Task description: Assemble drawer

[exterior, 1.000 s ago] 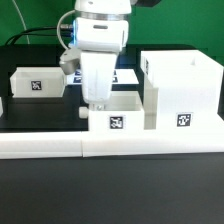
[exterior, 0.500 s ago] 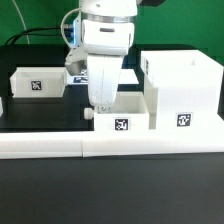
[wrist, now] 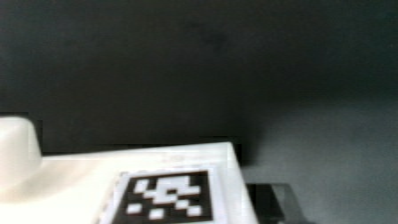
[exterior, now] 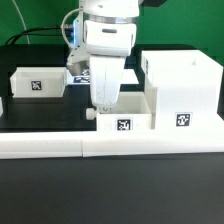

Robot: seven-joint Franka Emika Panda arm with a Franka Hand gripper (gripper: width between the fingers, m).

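Note:
The white open-fronted drawer case [exterior: 185, 85] stands at the exterior view's right, with a square tag [exterior: 183, 121] on its front. A small tagged tray [exterior: 128, 117] sits right beside the case, touching or nearly touching it. My gripper [exterior: 99, 106] is lowered onto the tray's wall on the side away from the case, and its fingers look closed on that wall. The wrist view shows the tray's tag [wrist: 173, 197] close up and its white knob [wrist: 15, 150]. A second tagged tray [exterior: 38, 83] rests at the far left.
A long low white border rail [exterior: 110, 146] runs along the front just before the tray and case. The marker board [exterior: 131, 76] lies behind the gripper. A white piece [exterior: 2, 106] shows at the exterior view's left edge. The table is black.
The gripper and the small tray moved together toward the exterior view's right, up to the case. In the last half second they have hardly moved.

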